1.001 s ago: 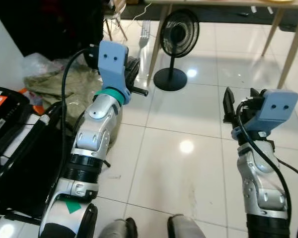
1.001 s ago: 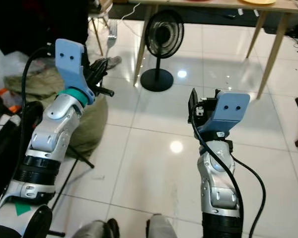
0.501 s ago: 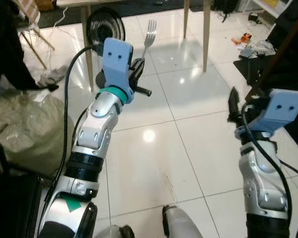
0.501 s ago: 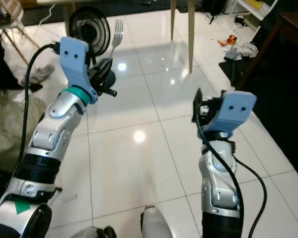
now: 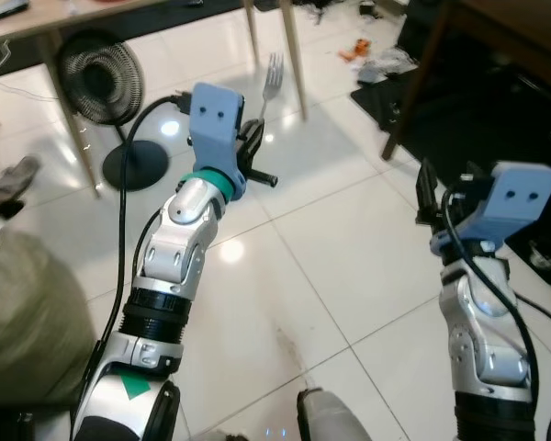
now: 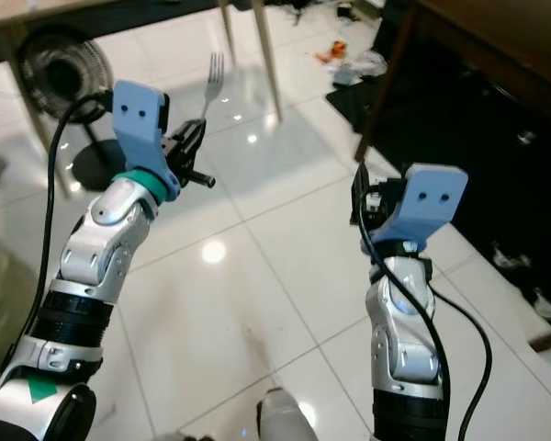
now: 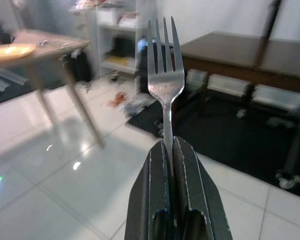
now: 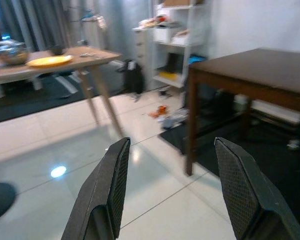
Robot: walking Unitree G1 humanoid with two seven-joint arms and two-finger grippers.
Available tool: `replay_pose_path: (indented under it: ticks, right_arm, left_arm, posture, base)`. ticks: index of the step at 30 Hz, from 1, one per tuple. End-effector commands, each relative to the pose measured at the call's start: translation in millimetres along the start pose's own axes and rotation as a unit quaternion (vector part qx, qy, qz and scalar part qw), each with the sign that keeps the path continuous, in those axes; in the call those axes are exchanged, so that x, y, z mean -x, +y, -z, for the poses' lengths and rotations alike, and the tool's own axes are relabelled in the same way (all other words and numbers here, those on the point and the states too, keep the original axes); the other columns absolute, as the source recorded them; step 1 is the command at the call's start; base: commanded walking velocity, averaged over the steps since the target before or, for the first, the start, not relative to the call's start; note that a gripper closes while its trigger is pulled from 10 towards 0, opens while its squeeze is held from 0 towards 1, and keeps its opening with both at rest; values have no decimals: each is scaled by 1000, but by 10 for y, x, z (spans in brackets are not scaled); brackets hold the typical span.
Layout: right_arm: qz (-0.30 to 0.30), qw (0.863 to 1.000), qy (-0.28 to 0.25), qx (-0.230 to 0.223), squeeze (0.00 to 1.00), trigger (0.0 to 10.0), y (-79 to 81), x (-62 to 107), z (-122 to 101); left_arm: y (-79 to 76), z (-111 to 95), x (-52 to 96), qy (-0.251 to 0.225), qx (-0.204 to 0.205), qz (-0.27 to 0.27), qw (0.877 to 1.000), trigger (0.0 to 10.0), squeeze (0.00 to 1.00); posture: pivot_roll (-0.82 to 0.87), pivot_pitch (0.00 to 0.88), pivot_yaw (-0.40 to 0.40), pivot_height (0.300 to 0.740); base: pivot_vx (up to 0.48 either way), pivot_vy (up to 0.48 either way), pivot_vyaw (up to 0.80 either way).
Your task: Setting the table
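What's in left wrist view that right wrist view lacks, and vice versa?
Left wrist: the left end effector shut on a fork, tines up and away from it. Right wrist: the right end effector open and holding nothing. Both: a yellow plate on the light wooden table, the dark brown table, white shelving and glossy tiled floor.

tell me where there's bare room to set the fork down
The dark wooden table looks bare on top. The light table already carries a yellow plate and a pot at its far end. The left claw grips the fork; the right claw hangs open.
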State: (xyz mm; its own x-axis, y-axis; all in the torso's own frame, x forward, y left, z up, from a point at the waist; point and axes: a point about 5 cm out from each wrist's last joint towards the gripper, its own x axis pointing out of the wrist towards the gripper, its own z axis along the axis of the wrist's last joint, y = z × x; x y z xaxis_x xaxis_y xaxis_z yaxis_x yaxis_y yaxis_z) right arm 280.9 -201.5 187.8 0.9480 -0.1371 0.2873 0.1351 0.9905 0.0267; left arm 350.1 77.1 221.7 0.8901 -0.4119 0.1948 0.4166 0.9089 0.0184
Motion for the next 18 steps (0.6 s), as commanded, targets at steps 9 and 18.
replay_pose_path:
  ticks: [9, 18]
  right_arm:
    - [-3, 1000, 12, -8, 0, 10000, 31, 23, 55]
    - [-2, 1000, 13, -7, 0, 10000, 28, 30, 58]
  left_arm:
    - [72, 22, 29, 7, -7, -10, 1000, 10000, 0]
    - [78, 4, 25, 2, -10, -13, 1000, 10000, 0]
  posture:
    - [-139, 0, 109, 740]
    - [-142, 0, 111, 740]
  base:
    - [0, 0, -800]
    - [0, 0, -800]
